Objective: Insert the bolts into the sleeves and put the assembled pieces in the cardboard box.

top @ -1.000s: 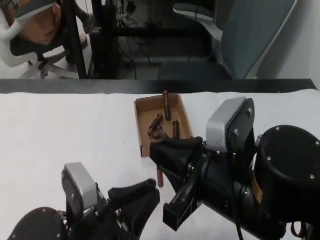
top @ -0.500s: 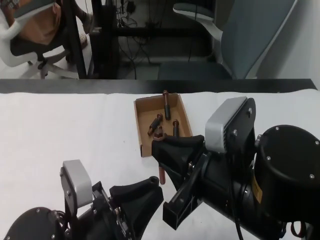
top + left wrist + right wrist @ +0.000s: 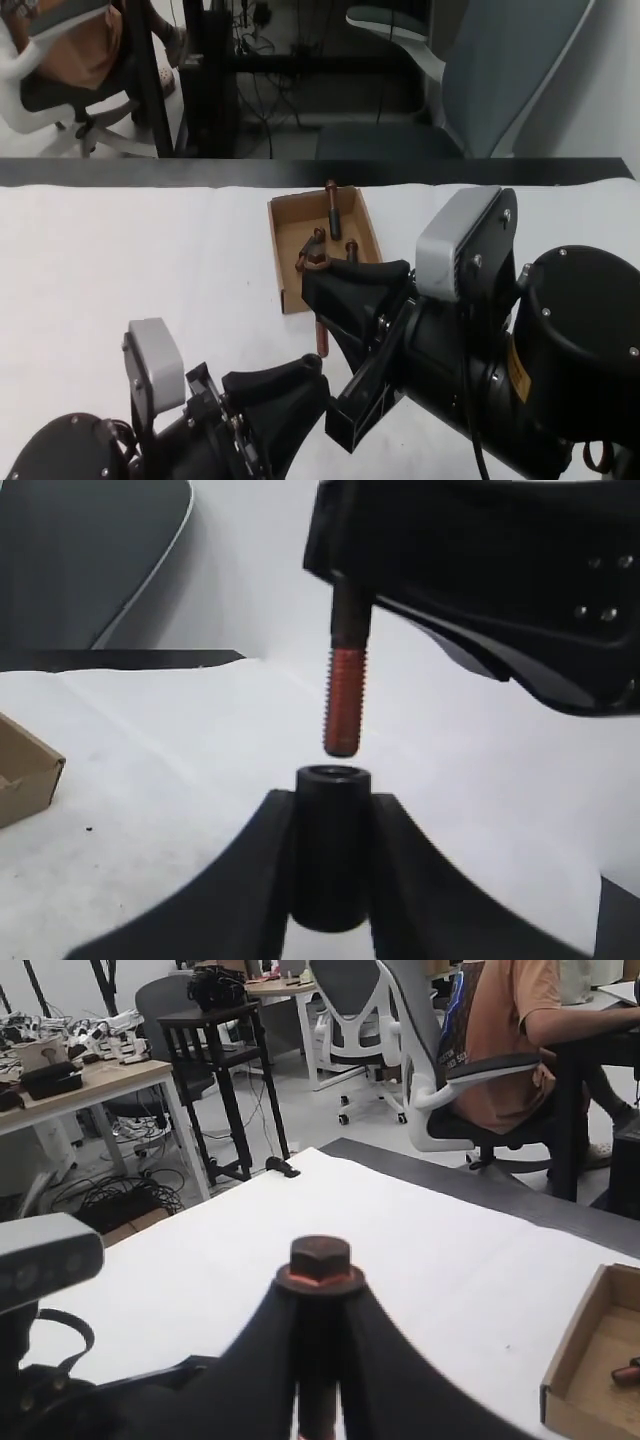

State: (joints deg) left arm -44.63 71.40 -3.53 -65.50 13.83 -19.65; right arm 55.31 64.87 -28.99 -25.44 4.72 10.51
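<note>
- My left gripper is clamping a short black cylindrical metal sleeve upright between its two fingers, with the bore facing up.
- My right gripper is pinching a reddish-brown hex-head steel bolt by its upper shank. The threaded tip is hanging just above the sleeve's mouth, not touching it.
- In the left wrist view the tip seems slightly off the bore's centre. I judge it needs centring and holding vertical, then a slow descent.
- The open brown cardboard box, containing several similar bolts, is lying beyond both pairs of fingers.
</note>
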